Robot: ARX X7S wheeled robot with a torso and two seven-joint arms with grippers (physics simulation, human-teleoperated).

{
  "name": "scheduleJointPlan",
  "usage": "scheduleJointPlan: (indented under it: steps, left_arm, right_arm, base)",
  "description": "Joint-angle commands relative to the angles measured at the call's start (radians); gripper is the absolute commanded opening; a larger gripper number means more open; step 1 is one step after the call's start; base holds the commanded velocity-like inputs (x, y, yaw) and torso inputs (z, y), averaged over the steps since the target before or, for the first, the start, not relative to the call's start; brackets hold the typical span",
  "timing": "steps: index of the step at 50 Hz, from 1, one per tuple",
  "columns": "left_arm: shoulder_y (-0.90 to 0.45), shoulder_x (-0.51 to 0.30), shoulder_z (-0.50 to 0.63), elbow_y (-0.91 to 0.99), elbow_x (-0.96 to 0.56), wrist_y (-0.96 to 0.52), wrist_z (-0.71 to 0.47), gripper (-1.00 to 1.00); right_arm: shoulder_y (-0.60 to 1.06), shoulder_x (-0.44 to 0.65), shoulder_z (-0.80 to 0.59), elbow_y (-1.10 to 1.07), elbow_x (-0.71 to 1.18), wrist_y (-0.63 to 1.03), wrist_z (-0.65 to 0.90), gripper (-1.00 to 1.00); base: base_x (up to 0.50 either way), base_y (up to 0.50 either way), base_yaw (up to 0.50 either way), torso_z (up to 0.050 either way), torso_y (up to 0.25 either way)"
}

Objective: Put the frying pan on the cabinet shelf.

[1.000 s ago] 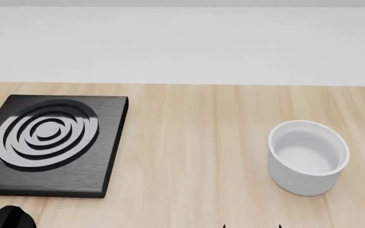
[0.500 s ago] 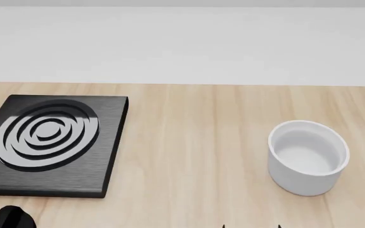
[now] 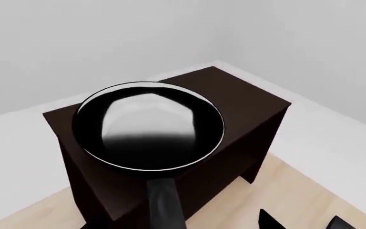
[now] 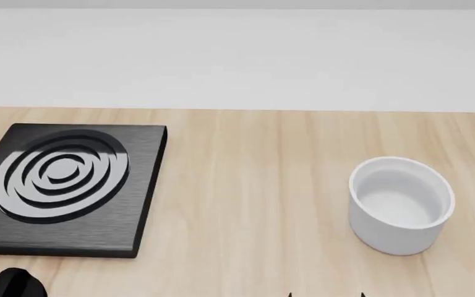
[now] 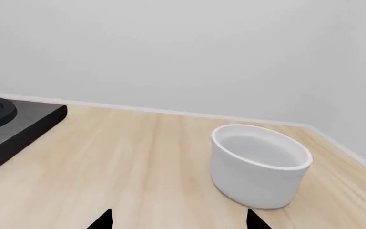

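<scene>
A: Where is the frying pan (image 3: pixel 148 125)?

B: In the left wrist view it rests on the dark cabinet (image 3: pixel 247 114), its handle running back toward the camera. The left jaw tips show at the bottom of the frame, spread well apart, so the left jaws are not clenched on the handle.

A: Why is it not held?

B: Probably because it is already set down on the cabinet, with the shelf opening below, which shows only as a dark recess.

A: And the right gripper (image 5: pixel 177 220)?

B: Its two tips stand well apart, released and empty, low over the bench (image 4: pixel 254 185), near the white bowl (image 5: pixel 259 164) but not touching it.

A: The black slab (image 4: pixel 64 185)?

B: It lies on the bench, well apart from the bowl; neither matters for the placement.
</scene>
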Motion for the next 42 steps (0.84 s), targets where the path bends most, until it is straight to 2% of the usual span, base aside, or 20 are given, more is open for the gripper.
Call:
scheduleJointPlan:
  steps: [1,4,6,17,32,42]
  left_arm:
    - [0.039,-0.009,-0.024,0.133,-0.037,-0.038,-0.011,1.00]
    - [0.060,-0.008,-0.036,0.186,-0.053,-0.047,-0.013,1.00]
    - [0.074,-0.023,-0.001,0.248,-0.049,-0.031,0.006,1.00]
    - [0.072,0.014,-0.092,0.481,-0.199,-0.172,-0.033,1.00]
    - [0.068,0.075,-0.151,0.642,-0.365,-0.327,-0.084,1.00]
    - [0.049,0.109,-0.222,0.678,-0.552,-0.412,-0.195,1.00]
  right_arm:
    - [-0.001,0.003,-0.003,-0.004,0.003,0.004,0.002,1.00]
    - [-0.002,0.004,-0.003,-0.008,0.004,0.005,0.003,1.00]
    - [-0.002,0.005,-0.003,-0.009,0.004,0.006,0.004,1.00]
    - [0.003,0.003,-0.008,0.012,0.003,-0.009,0.001,1.00]
    - [0.004,0.006,-0.011,0.008,0.005,-0.004,0.005,1.00]
    - [0.005,0.007,-0.014,0.016,0.005,-0.012,0.005,1.00]
  base:
    - [0.00,0.00,0.00,0.000,0.000]
    - [0.00,0.00,0.00,0.000,0.000]
    - [0.00,0.00,0.00,0.000,0.000]
    - [0.00,0.00,0.00,0.000,0.000]
    - [0.00,0.00,0.00,0.000,0.000]
    - [0.00,0.00,0.00,0.000,0.000]
